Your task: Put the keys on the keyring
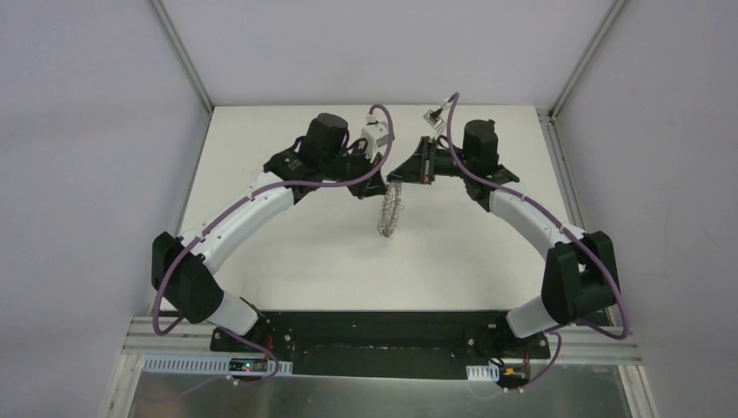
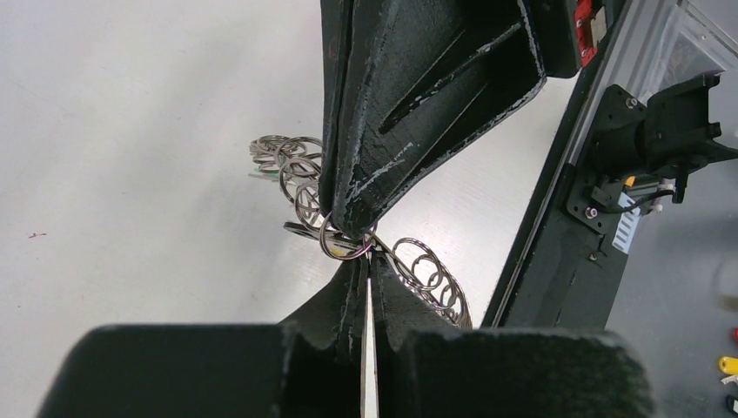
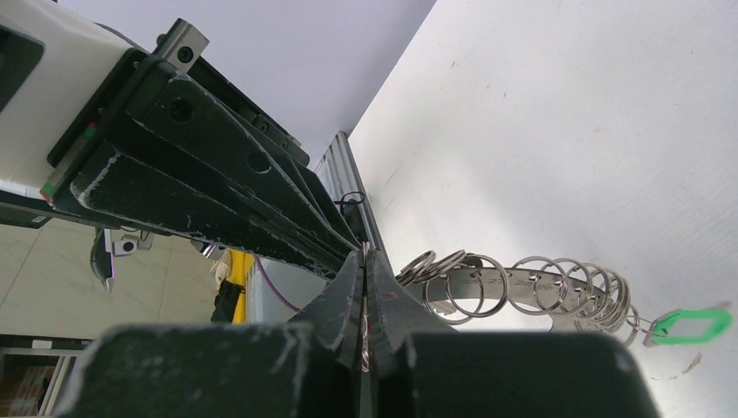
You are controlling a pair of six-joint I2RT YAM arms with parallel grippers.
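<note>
The keyring, a grey metal band fringed with wire rings, hangs in the air between my two grippers above the table's middle. My left gripper is shut on its top end; in the left wrist view my fingertips pinch it next to a wire ring. My right gripper is shut on a wire ring at the same end, tip to tip with the left. The band trails toward the near edge. A green key head hangs from its far end. The black and yellow-orange keys are hidden.
The white table has metal frame posts at its back corners. A black base rail runs along the near edge. Both arms arch over the sides. Purple cables loop over the wrists.
</note>
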